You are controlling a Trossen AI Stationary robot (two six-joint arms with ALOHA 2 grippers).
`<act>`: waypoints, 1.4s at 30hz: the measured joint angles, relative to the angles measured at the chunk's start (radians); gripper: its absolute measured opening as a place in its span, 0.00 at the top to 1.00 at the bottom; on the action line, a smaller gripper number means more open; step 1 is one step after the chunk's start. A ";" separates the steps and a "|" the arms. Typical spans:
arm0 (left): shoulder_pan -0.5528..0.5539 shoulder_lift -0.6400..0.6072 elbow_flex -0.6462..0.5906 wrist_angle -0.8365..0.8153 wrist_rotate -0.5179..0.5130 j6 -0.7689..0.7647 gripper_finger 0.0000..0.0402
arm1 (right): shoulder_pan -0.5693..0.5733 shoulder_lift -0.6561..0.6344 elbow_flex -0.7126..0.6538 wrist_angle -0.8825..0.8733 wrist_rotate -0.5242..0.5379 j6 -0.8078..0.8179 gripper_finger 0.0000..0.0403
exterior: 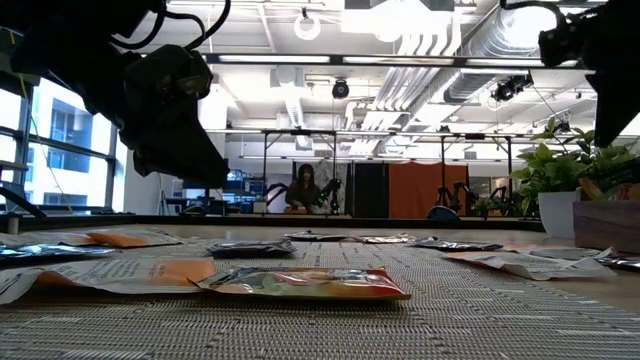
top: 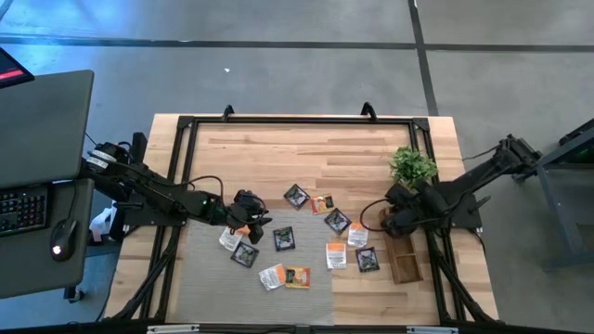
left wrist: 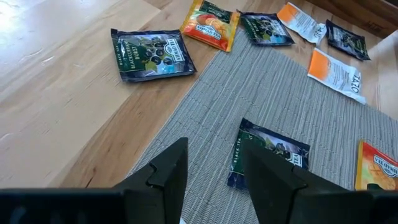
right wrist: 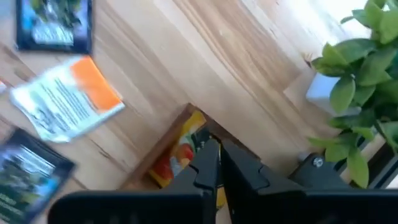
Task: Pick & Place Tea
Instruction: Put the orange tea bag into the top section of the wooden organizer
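Several small tea sachets lie flat on the grey mat (top: 200,283) and the wood beside it, among them a black one (top: 283,238) and an orange-yellow one (top: 297,276). My left gripper (top: 252,215) (left wrist: 214,167) hovers open over the mat's far left part. A black sachet (left wrist: 268,154) lies just beyond its fingertips, untouched. My right gripper (top: 393,219) (right wrist: 219,163) is over the far end of the narrow wooden tray (top: 406,262), shut on an orange-yellow sachet (right wrist: 180,155). My right gripper pinches the orange-yellow sachet by its edge (right wrist: 198,142) between the two fingers, coming from above and pointing down. The sachet hangs below the fingertips inside the tray's far corner (right wrist: 188,111). Whether its lower end rests on the tray floor is hidden.
A small green potted plant (top: 413,167) stands just beyond the tray, close to my right gripper. A black frame (top: 297,121) runs around the table. Bare wood lies on the table's far half. A desk with keyboard and mouse (top: 61,234) is off the table's left.
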 joint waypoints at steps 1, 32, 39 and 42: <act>0.000 0.000 0.000 0.000 0.000 0.000 0.63 | 0.009 0.000 0.000 -0.004 -0.002 0.014 0.96; 0.000 0.000 0.000 0.000 0.025 0.000 0.63 | -0.074 0.002 -0.125 0.109 -0.095 -0.087 0.65; 0.000 0.000 0.000 0.000 0.024 0.000 0.63 | -0.074 0.000 -0.105 0.111 -0.023 -0.114 0.83; 0.000 0.000 0.000 0.000 0.023 0.000 0.63 | -0.074 0.000 -0.104 0.110 -0.075 -0.135 0.94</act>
